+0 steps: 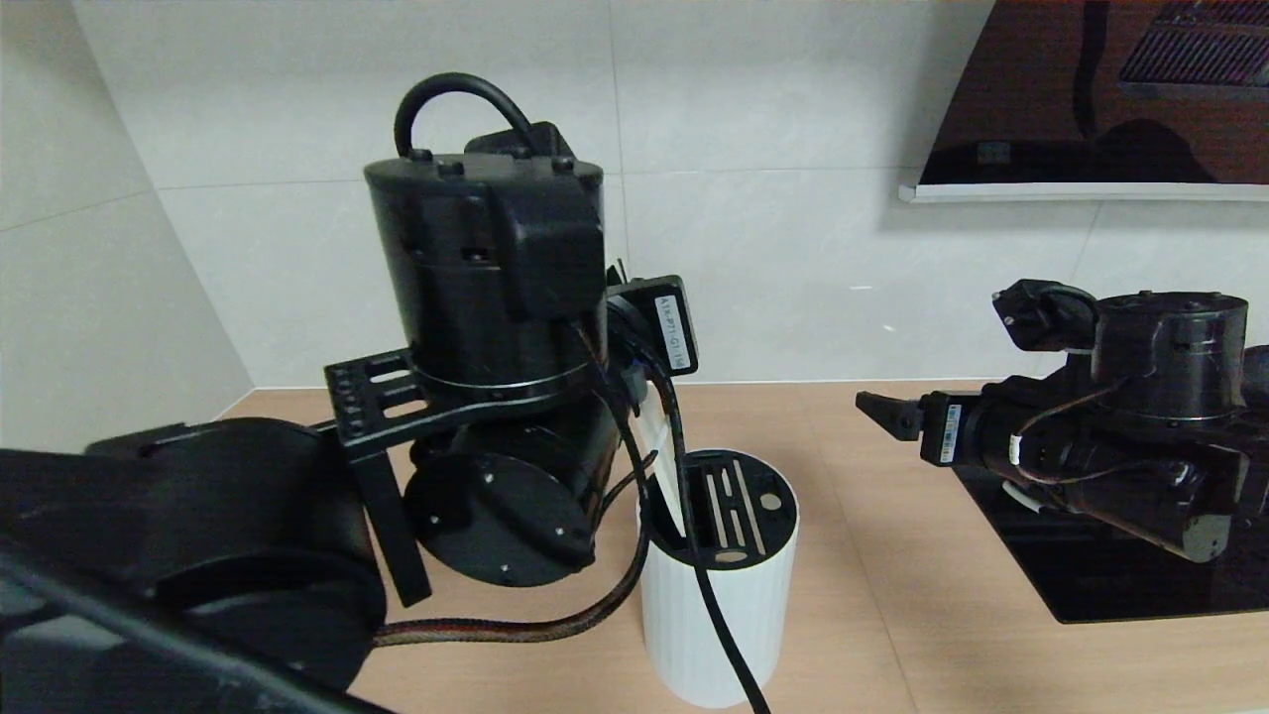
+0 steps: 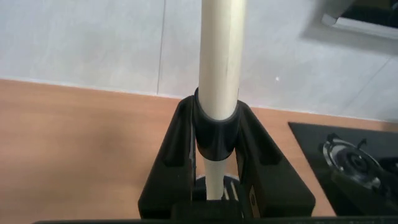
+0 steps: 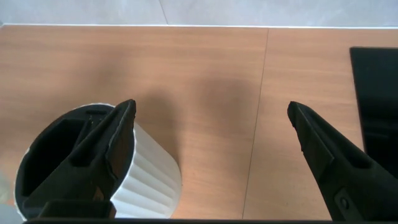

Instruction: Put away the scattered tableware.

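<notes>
The left gripper is clamped around a pale round handle, held upright above the white holder; in the head view the handle's lower part reaches the large opening in the holder's black slotted top, though how deep it sits cannot be told; the right gripper hangs with its jaws spread wide and nothing between them, over the wooden tabletop just beside the holder; the holder stands upright on the tabletop, near a black cooktop on the robot's right.
</notes>
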You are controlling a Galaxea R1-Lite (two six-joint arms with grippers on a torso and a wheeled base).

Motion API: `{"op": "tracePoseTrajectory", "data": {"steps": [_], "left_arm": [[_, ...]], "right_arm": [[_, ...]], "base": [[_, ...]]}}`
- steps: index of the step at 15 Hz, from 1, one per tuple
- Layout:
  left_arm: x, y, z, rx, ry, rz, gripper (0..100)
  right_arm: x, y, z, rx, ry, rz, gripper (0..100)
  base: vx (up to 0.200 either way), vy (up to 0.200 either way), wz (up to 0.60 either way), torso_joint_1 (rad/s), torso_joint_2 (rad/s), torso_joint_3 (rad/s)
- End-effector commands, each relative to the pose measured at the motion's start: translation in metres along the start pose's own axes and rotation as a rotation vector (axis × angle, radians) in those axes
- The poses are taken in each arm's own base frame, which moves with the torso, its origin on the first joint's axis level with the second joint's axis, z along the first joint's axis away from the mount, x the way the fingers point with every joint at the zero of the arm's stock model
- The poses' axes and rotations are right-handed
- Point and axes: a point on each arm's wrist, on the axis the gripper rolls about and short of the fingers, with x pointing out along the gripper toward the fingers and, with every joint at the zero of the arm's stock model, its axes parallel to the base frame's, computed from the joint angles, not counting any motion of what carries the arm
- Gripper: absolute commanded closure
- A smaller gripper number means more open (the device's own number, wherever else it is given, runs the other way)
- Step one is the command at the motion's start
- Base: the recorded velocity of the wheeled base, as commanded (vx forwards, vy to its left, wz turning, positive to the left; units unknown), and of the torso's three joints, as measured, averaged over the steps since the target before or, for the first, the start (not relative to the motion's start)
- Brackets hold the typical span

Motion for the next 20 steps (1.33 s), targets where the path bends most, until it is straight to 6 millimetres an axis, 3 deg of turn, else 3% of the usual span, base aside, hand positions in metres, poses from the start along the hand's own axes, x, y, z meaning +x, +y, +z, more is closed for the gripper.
{"op": "tracePoseTrajectory", "data": {"steps": [1, 6, 16, 20], "left_arm": [[0.007, -0.003, -0.02, 0.047, -0.003, -0.001, 100], [0.012, -0.007, -0.03, 0.066, -0.09, -0.018, 100], [0.015, -0.01, -0.046, 0.094, -0.075, -0.018, 100], [0.013, -0.012, -0.067, 0.133, -0.031, -0.029, 100]], "right_arm": [[0.002, 0.001, -0.002, -0.002, 0.009, 0.001, 0], [0.007, 0.001, -0.008, -0.007, 0.03, -0.001, 0], [0.008, 0.003, -0.009, -0.01, 0.036, 0.004, 0], [0.008, 0.003, -0.009, -0.008, 0.037, 0.003, 0]], "base": [[0.0, 0.0, 0.0, 0.0, 0.0, 0.0], [0.0, 0.0, 0.0, 0.0, 0.0, 0.0], [0.0, 0.0, 0.0, 0.0, 0.0, 0.0], [0.0, 0.0, 0.0, 0.0, 0.0, 0.0]]}}
